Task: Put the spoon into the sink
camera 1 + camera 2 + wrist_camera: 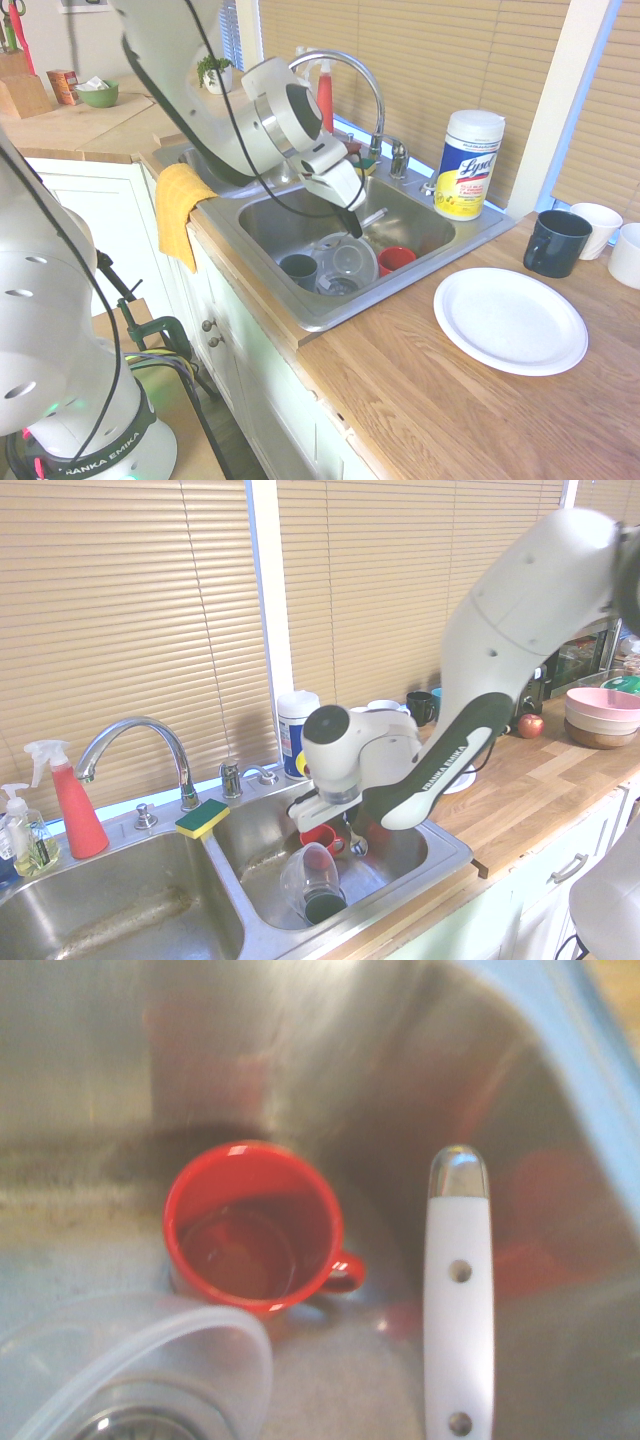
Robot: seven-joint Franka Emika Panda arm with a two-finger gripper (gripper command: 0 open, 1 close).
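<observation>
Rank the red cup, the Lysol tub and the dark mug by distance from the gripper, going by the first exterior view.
Measured from the gripper, which hangs over the sink's basin:
1. Red cup, in the basin just beside it.
2. Lysol tub, standing on the sink's rim at the back corner.
3. Dark mug, out on the wooden counter past the sink.

The rectangular stainless-steel sink (330,305) looks brushed and shiny. Inside it stand a glossy red ceramic-looking cup (255,1225) and a clear plastic tumbler (308,872). The spoon's smooth white handle (458,1300) has a polished metal tip. Beside the sink lies matt wooden counter (420,400).
</observation>
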